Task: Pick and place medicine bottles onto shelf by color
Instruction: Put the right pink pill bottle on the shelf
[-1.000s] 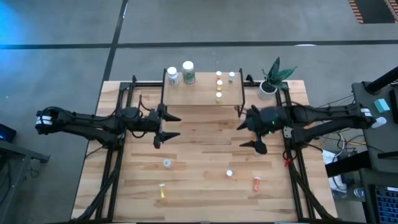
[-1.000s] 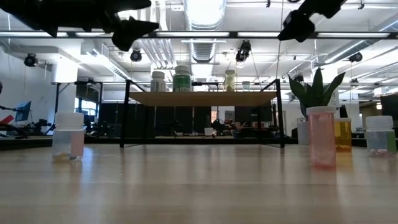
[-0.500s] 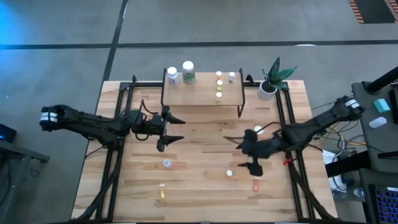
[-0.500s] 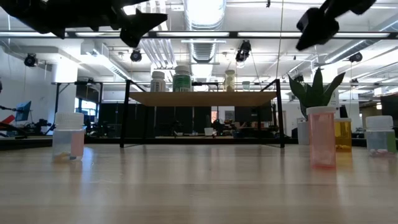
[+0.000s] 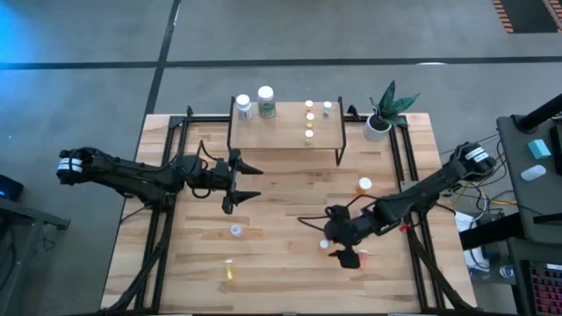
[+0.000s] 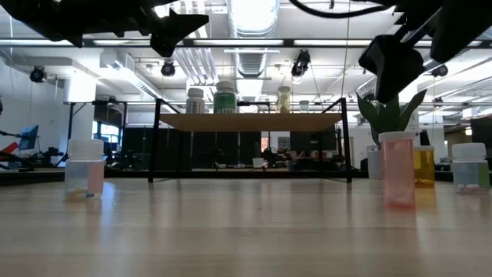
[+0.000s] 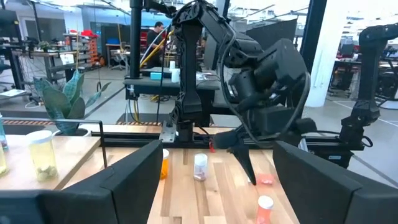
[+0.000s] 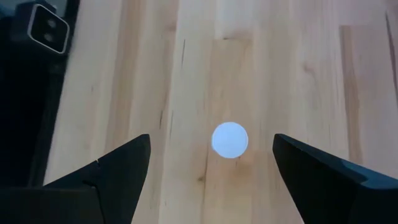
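Observation:
The shelf (image 5: 285, 130) stands at the table's far middle and carries a larger white bottle, a larger green one and several tiny yellow and clear ones (image 5: 309, 117). More medicine bottles are on the tabletop: a clear one (image 5: 235, 231), a yellow one (image 5: 229, 269) on its side, an orange one (image 5: 364, 184), an orange-red one (image 5: 362, 259) on its side and a small white-capped one (image 5: 323, 244). My right gripper (image 5: 328, 237) hangs open, tipped downward above the white-capped bottle (image 8: 230, 139), one finger to each side and clear of it. My left gripper (image 5: 248, 182) is open in the air, left of centre, in front of the shelf.
A potted plant (image 5: 385, 110) stands at the far right beside the shelf. Black frame rails (image 5: 162, 219) run along the left and right sides of the table. Bare wood lies between the shelf and the loose bottles.
My right gripper has swung from beside the shelf's right end toward the near edge and the table's middle, sinking and tipping downward, and now hangs over the white-capped bottle. No bottle has moved.

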Controlling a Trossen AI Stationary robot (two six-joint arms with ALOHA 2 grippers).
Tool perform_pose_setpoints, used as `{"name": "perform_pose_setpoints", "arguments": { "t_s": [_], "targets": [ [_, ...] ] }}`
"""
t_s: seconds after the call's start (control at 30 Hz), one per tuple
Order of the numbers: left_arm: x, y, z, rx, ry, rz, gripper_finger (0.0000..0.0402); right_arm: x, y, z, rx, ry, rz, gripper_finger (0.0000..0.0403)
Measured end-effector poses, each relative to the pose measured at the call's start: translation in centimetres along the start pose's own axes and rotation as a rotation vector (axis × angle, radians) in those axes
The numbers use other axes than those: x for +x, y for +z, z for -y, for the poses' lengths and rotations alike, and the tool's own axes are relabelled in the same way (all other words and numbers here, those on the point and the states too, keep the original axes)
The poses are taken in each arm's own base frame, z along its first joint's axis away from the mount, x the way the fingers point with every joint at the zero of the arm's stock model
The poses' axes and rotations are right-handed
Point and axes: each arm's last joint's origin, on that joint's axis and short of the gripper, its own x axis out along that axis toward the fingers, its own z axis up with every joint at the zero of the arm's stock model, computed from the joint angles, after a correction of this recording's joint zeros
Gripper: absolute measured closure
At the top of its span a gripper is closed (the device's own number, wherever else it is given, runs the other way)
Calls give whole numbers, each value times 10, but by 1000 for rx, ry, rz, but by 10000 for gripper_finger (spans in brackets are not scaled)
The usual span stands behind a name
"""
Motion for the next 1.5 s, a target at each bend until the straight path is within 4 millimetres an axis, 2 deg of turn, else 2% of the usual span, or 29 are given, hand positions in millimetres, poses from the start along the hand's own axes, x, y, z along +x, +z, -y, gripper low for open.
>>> {"name": "perform_pose_setpoints", "arguments": {
  "t_s": [0.53,0.67,1.1,1.33,1.5],
  "targets": [
    [1,-1,0,-8,-2,-7,114,38,-11,6,-4,-89,-83,78],
    [1,-1,1,-9,-3,-7,114,41,-10,5,-23,-81,-50,78],
    [1,-2,1,-11,-4,-14,114,51,-25,14,-13,-75,-23,78],
    [1,-2,1,-11,-4,-14,114,52,-24,14,-22,-79,-9,79],
    [1,-2,1,-11,-4,-14,114,52,-24,14,-25,-90,4,111]
  ]
}}
